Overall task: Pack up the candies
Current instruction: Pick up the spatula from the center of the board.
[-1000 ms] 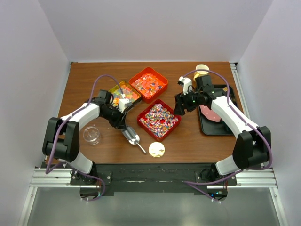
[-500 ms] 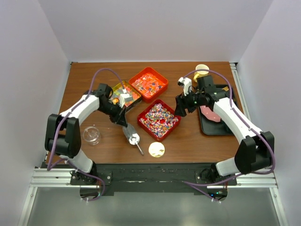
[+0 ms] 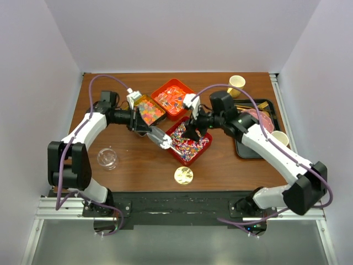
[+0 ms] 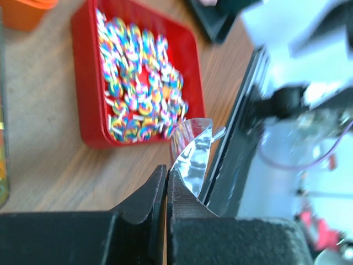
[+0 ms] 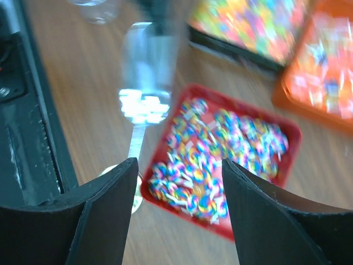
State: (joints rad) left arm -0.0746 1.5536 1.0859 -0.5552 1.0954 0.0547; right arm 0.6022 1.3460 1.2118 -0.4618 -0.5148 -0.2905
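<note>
Swirled wrapped candies fill a red tray at the table's middle, also in the left wrist view and the right wrist view. Red and blue wrapped candies lie in an orange tray. Gummy pieces lie in a dark tray. My left gripper is shut on a metal scoop, held above the table at the red tray's left edge. My right gripper is open and empty above the swirled candies.
A clear glass jar stands at the front left. A round gold lid lies near the front edge. A black tray at the right holds a pink plate. Two yellow cups stand at the right.
My left gripper has lifted the scoop off the table and carried it up and right to the red tray. My right arm has swung left to above the swirled candies.
</note>
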